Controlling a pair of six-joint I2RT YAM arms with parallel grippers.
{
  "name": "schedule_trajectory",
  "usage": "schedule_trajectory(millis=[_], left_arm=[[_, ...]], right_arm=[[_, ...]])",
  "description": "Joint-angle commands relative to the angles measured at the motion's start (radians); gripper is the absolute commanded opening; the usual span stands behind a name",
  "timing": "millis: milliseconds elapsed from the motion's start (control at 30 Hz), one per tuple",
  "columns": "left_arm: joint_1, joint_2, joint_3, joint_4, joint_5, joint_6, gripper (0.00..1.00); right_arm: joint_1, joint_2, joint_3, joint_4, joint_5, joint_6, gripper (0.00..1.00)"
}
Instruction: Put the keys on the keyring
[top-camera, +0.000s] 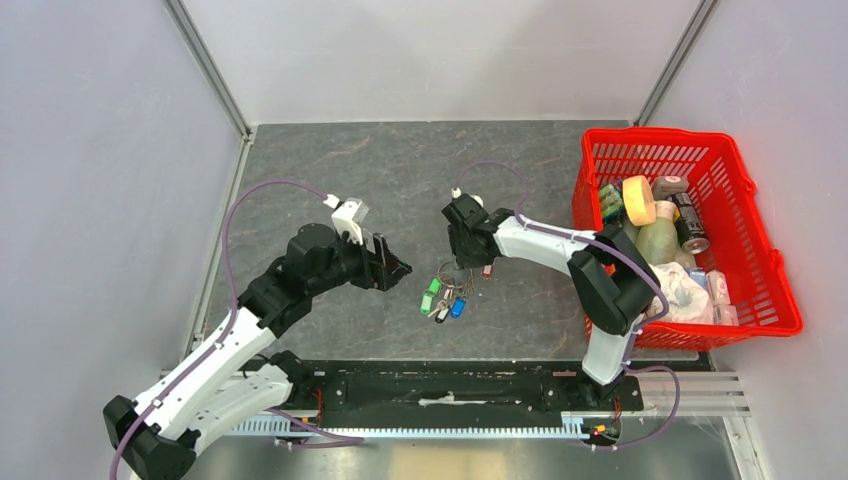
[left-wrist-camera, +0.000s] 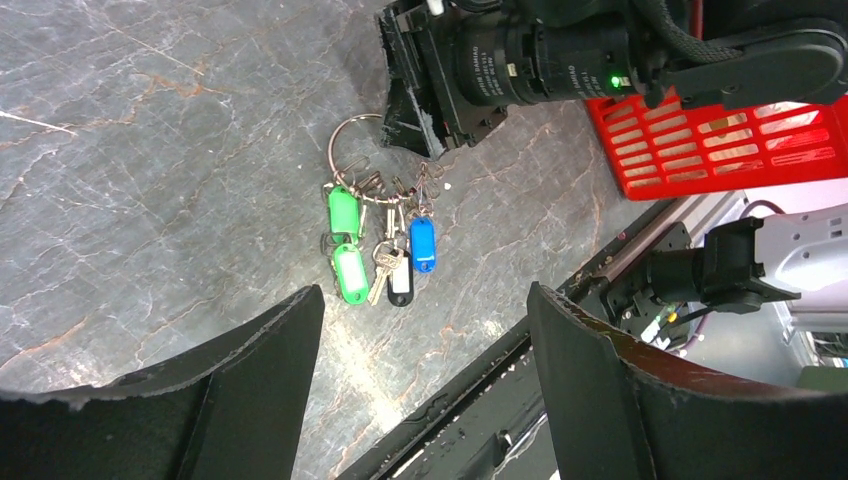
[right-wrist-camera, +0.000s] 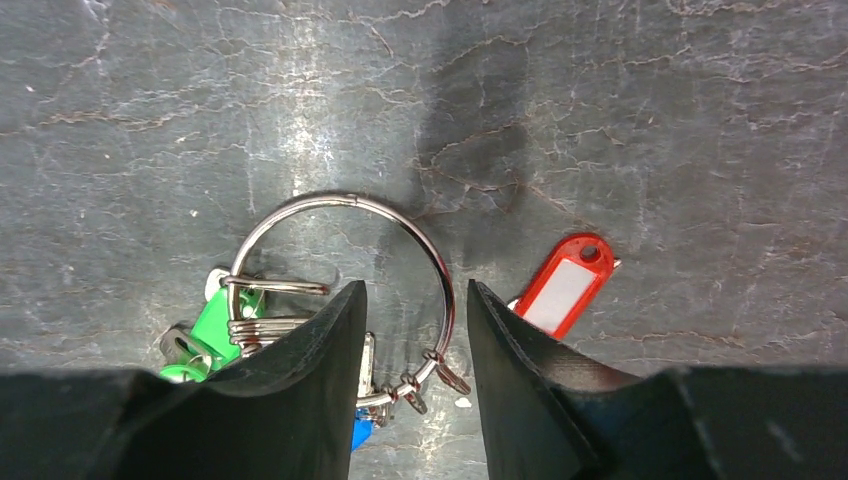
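- Right wrist: our right claw (right-wrist-camera: 415, 290) straddles the keyring (right-wrist-camera: 300, 205) wire, jaws apart, nothing clamped.
- Just right of it we see the red key (right-wrist-camera: 562, 292), off the ring.
- Our left claw (left-wrist-camera: 425, 292) gapes wide, farther away.

One keyring (right-wrist-camera: 350, 198) is counted, its wire passing between the fingers of the right gripper (right-wrist-camera: 415, 300). Five keys are counted. Two green keys (left-wrist-camera: 343, 212), one blue key (left-wrist-camera: 423, 245) and one black-tagged key (left-wrist-camera: 400, 282) are bunched beside one finger, and one red key (right-wrist-camera: 562, 290) lies just beside the other. One red basket (top-camera: 640, 150) is counted.
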Motion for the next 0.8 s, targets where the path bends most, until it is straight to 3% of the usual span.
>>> schedule_trajectory(millis=[0, 767], left_arm=[[-0.002, 0.003, 0.0, 0.05, 0.034, -0.016, 0.81], [-0.002, -0.029, -0.008, 0.04, 0.013, -0.008, 0.81]], right_arm=[[-0.008, 0.017, 0.037, 0.032, -0.017, 0.001, 0.48], [-0.02, 0.021, -0.031, 0.036, -0.024, 0.013, 0.35]])
